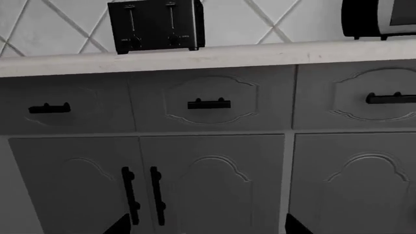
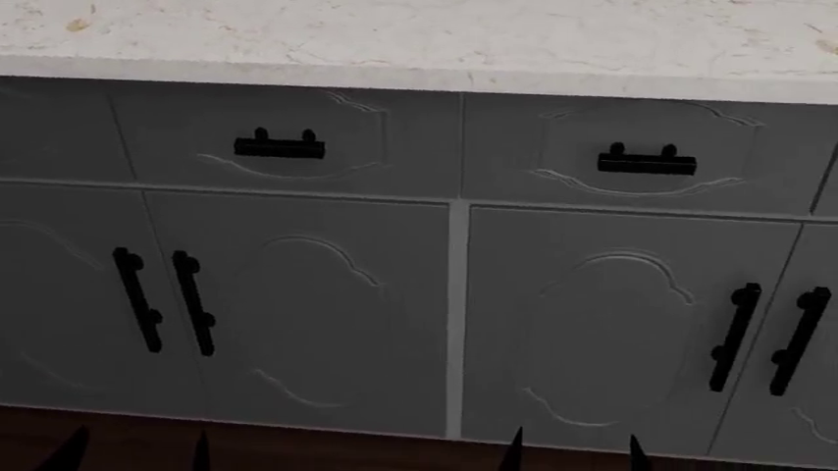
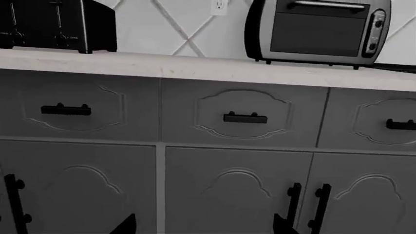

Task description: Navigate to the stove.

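Three views all faced the same run of grey cabinets point(image 2: 328, 294), and none of them showed the stove. It lay outside every frame, so its place could not be told.

The cabinets filled most of the head view: a row of drawers above, paired doors below, each panel carved with a curved outline. A pale speckled countertop point(image 2: 419, 39) ran along their top edge, and a strip of dark wood floor point(image 2: 328, 446) showed at their foot. Behind the counter, in the wrist views, stood a wall of white tiles point(image 3: 175, 24) laid diagonally, with a small white outlet point(image 3: 219, 5) set in it.

On the countertop sat a silver toaster oven point(image 3: 318, 31) with a dark glass door and a bar handle across its top, and, well apart from it, a black two-slot toaster point(image 1: 156, 25) with its levers facing outward.

Black bar handles point(image 2: 279, 146) lay horizontal on the drawers, and upright black pulls point(image 2: 167, 299) stood in pairs where the doors met.

The left gripper point(image 1: 204, 226) showed only as two dark fingertips at the frame edge, well apart from each other with nothing between them, so its jaws stood spread. The right gripper point(image 3: 204, 225) looked the same: two dark tips set wide, holding nothing, clear of the cabinet fronts.
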Robot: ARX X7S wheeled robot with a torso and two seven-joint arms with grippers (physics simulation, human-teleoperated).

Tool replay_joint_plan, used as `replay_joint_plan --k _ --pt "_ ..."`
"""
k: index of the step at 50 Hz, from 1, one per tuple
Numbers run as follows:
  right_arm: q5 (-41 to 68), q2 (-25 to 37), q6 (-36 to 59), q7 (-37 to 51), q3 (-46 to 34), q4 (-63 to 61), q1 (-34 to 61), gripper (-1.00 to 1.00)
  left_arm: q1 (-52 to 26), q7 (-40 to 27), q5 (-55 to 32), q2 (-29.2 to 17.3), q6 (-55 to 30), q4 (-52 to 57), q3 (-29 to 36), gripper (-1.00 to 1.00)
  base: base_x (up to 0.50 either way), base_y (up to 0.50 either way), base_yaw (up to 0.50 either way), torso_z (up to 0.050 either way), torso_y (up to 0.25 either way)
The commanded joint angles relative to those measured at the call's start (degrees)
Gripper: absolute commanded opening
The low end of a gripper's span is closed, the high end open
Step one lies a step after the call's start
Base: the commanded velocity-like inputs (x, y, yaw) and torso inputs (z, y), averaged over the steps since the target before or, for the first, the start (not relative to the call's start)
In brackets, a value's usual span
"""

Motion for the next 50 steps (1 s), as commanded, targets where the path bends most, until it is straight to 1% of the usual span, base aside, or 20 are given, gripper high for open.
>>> replay_joint_plan --k 1,3,9,50 --pt "0.16 0.01 -0.64 -0.09 -0.37 0.78 0.39 1.00 -0.24 -0.10 -0.22 -0.14 0.21 -0.41 0.22 1.00 0.00 0.00 0.00 0.000 0.000" --pt "-0.14 0.13 0.16 0.20 -0.60 0.19 0.41 1.00 -0.24 -0.14 -0.23 -0.18 0.23 -0.41 0.26 1.00 0.00 0.00 0.00 0.000 0.000" --pt "-1.50 0.10 1.31 2.13 -0.51 0.48 0.64 1.00 -0.09 -0.39 -0.33 -0.36 -0.01 0.08 0.35 1.00 -0.47 -0.02 0.00 0.000 0.000" --pt "-0.30 0.70 0.45 1.91 -1.53 0.67 0.89 1.00 -0.53 -0.86 -0.89 -0.86 0.43 -0.52 1.18 1.00 -0.50 0.01 0.00 0.000 0.000"
